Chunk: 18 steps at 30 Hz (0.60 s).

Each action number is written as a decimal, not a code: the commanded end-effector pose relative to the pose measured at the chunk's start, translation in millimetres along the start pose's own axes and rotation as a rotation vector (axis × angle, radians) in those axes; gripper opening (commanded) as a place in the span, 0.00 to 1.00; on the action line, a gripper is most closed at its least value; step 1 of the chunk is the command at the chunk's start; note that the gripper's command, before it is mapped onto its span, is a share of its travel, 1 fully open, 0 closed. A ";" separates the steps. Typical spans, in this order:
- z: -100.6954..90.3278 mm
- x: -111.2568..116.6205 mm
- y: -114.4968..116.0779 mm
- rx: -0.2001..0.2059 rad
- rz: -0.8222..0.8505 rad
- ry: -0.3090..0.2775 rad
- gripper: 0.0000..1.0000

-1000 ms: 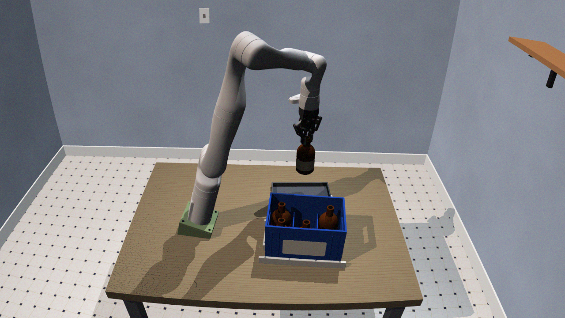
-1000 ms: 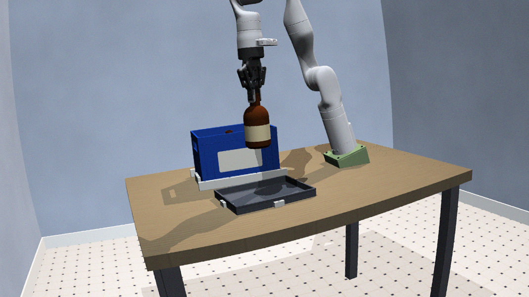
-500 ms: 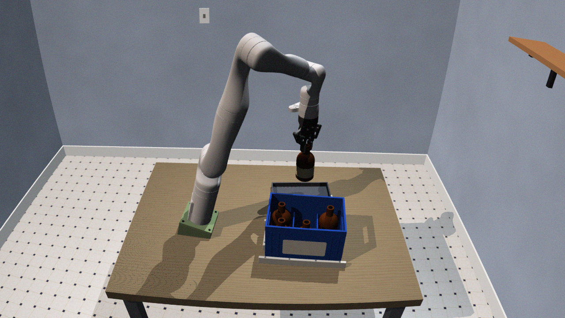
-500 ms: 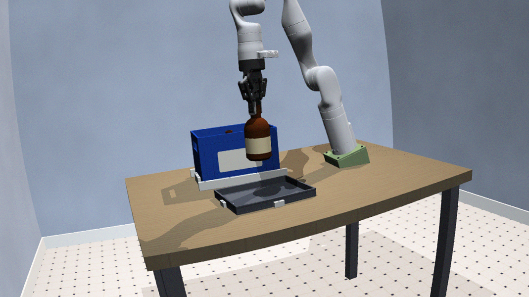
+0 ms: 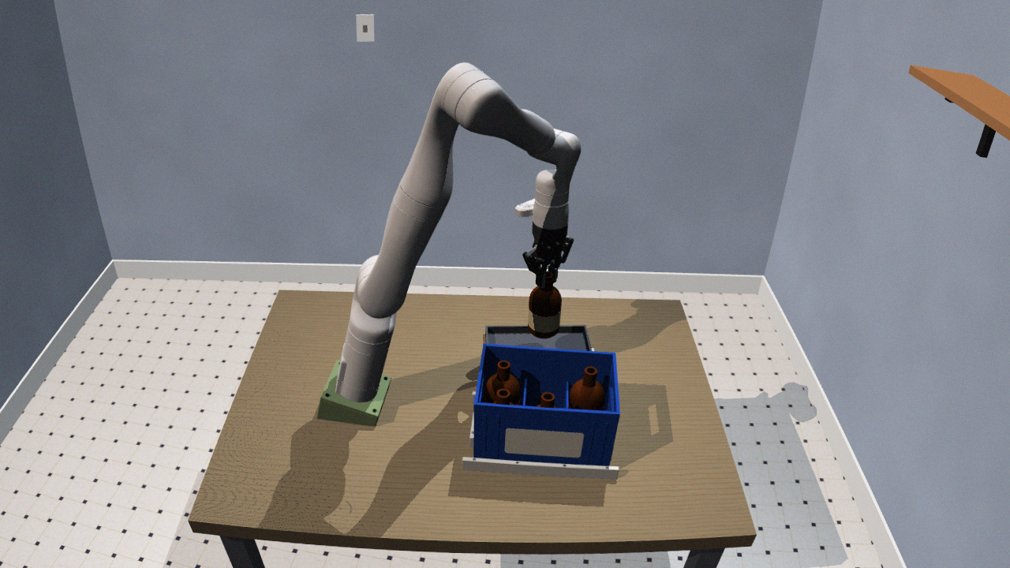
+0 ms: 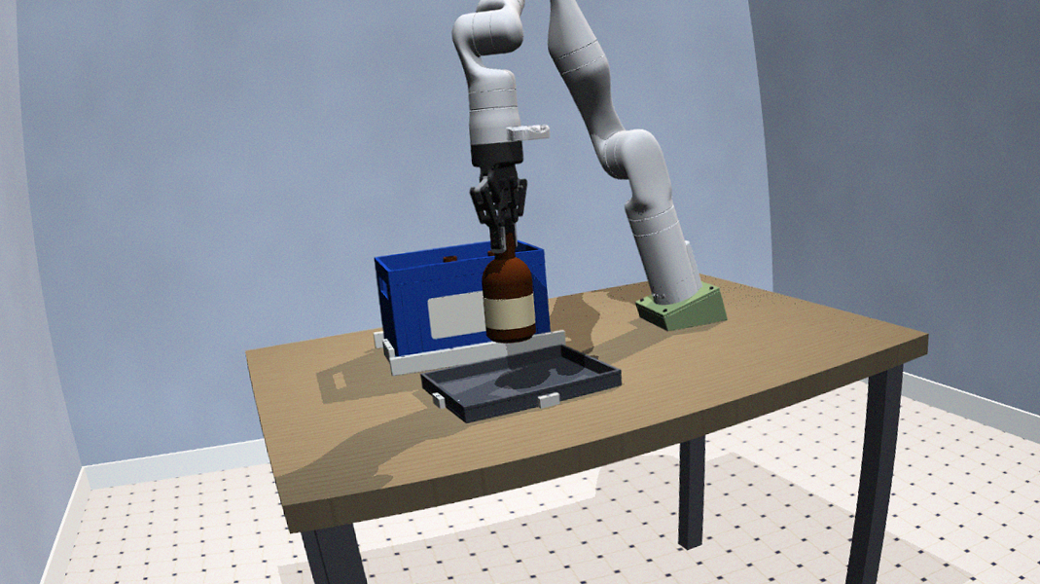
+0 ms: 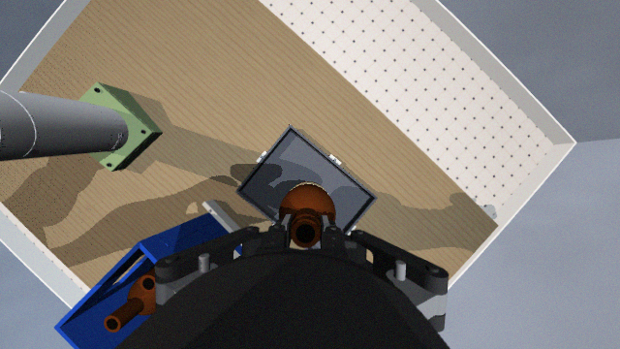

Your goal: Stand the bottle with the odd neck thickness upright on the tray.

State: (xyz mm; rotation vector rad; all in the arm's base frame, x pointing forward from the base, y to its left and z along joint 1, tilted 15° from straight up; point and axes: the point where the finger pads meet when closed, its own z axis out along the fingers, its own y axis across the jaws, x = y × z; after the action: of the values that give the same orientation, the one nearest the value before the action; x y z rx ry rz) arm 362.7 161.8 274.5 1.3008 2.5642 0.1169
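Note:
My gripper (image 5: 545,277) (image 6: 504,241) (image 7: 306,224) is shut on the neck of a brown bottle (image 5: 544,311) (image 6: 507,300) (image 7: 308,200) with a cream label. The bottle hangs upright above the dark grey tray (image 5: 536,327) (image 6: 535,399) (image 7: 267,152), with a gap beneath it in the exterior view. The blue crate (image 5: 487,431) (image 6: 412,302) (image 7: 99,286) holds the other brown bottles, four of them by their necks: two at the left, one in the middle and one (image 5: 587,392) at the right. Their lower parts are hidden by the crate wall. I cannot tell differences in neck thickness.
White strips (image 5: 540,468) (image 6: 478,353) run along the crate's foot. Small white blocks (image 6: 549,399) (image 7: 334,159) sit against the tray's outer sides. The arm's green base (image 5: 353,409) (image 6: 693,311) (image 7: 136,131) stands on the table beside the crate and tray. The crate is close beside the tray.

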 end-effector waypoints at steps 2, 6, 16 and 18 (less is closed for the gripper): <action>13.2 1.8 -2.4 0.011 -0.004 0.006 0.00; 23.4 1.9 -2.5 0.011 -0.004 0.006 0.00; 40.0 2.0 -2.7 0.011 -0.004 0.006 0.00; 43.1 2.0 -2.7 0.011 -0.004 0.006 0.00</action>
State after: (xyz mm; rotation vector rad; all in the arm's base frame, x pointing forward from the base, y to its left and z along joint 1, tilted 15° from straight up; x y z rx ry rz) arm 371.9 159.5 237.1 1.3019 2.5673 0.1124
